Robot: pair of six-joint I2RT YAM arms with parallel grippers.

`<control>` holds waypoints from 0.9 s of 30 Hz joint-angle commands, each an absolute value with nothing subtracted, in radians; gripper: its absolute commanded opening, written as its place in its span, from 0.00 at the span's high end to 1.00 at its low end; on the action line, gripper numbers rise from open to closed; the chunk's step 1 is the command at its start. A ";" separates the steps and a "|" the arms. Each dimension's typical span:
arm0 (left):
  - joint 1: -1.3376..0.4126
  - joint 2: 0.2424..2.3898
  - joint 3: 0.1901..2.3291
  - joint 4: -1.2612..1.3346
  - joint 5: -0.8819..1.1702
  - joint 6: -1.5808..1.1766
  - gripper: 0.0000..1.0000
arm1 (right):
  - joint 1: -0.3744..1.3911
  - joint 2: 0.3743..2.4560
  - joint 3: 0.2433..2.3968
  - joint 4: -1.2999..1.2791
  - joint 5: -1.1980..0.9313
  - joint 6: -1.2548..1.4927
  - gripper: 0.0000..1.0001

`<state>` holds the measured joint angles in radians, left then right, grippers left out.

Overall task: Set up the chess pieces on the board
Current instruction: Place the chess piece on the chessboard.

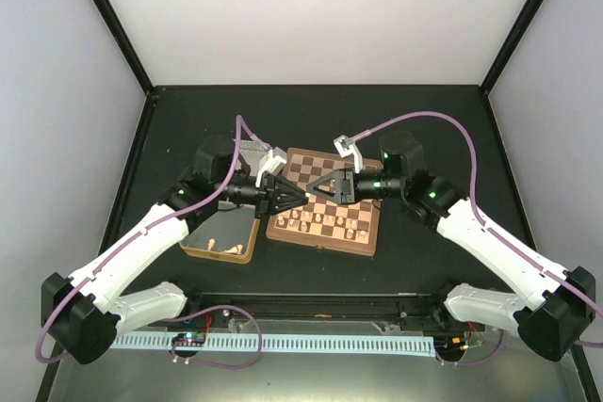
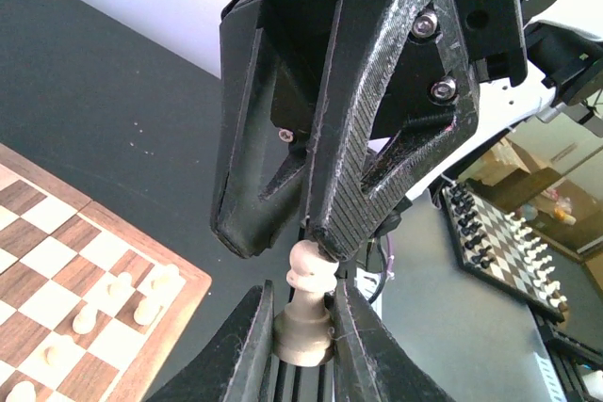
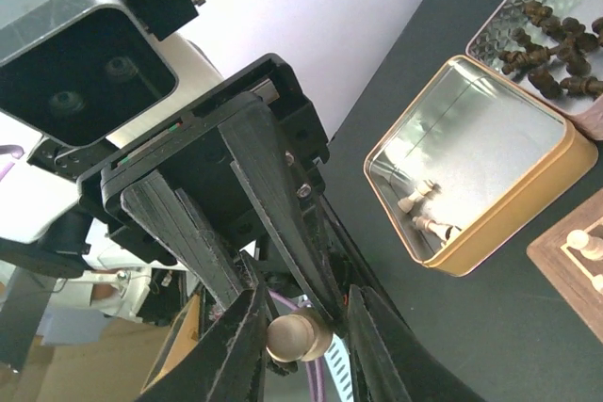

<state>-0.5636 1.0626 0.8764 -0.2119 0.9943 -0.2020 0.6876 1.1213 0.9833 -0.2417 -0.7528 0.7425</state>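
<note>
The left tool (image 1: 300, 198) and the right tool (image 1: 320, 191) meet tip to tip in the air, directly above the board (image 1: 311, 167), which lies flat on the dark tabletop (image 1: 424, 129). What sits between the tips is too small to make out here. Pale chessmen (image 1: 325, 223) stand in rows on the squares just below the tips, toward the arm bases. A gold-sided tin (image 1: 219, 253) lies beside the board under the left tool's wrist, and a silver tray (image 1: 251, 152) lies just beyond that wrist.

From the left wrist, the left tool (image 2: 303, 313) is clenched on the base of a pale piece (image 2: 303, 331), upright between its two fingers. The right tool (image 2: 287, 237) reaches in from above, with one fingertip close against the piece's round head and the other off to the side. Its jaws stand half apart, and whether they grip the piece cannot be told. The board (image 2: 179, 280) lies below and left of the tools, with pale chessmen (image 2: 122, 289) near its border.

From the right wrist, the pale piece (image 3: 297, 336) shows as a rounded end between the right tool's own fingers (image 3: 250, 336). The left tool (image 3: 287, 294) closes on it from above. Off to the right lies the gold-sided tin (image 3: 513, 218) with two pale chessmen (image 3: 429, 214) inside. Beyond it the silver tray (image 3: 499, 40) holds dark chessmen (image 3: 551, 44).
</note>
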 commanded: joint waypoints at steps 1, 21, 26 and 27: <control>-0.572 1.068 0.909 -0.210 1.006 -0.172 0.86 | 0.689 1.139 0.979 -0.235 -0.784 0.738 0.75; -0.572 1.085 0.917 -0.207 0.947 -0.204 0.86 | 0.701 1.154 0.959 -0.247 -0.805 0.727 0.83; -0.572 1.097 0.920 -0.212 0.942 -0.204 0.86 | 0.705 1.161 0.960 -0.244 -0.824 0.725 0.82; -0.573 1.098 0.920 -0.213 0.942 -0.204 0.86 | 0.705 1.163 0.959 -0.245 -0.826 0.726 0.84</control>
<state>-0.5671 1.0836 0.8764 -0.2428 0.9527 -0.2024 0.6945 1.1530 0.9699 -0.2375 -0.7876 0.7345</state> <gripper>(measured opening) 0.164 0.181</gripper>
